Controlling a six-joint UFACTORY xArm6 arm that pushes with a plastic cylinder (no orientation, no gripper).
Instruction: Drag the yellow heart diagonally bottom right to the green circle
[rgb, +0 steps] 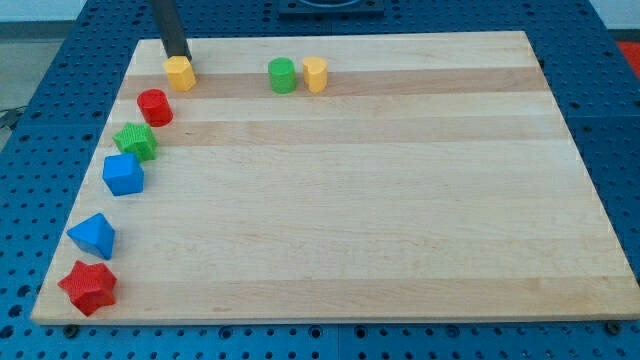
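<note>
Rod enters from view's top left, near upright, slight lean; no fingers on this arm, so no open/closed state to tell. My tip (178, 57) at top-left corner of worktop (400, 220), touching upper edge of yellow hexagon-like block (180, 72). Yellow heart (315, 74) farther right along top edge, touching or just beside green circle (282, 75) on circle's right. Down left edge, top to bottom: red cylinder (154, 106), green star (135, 141), blue block (123, 174), blue triangle (93, 236), red star (88, 287).
</note>
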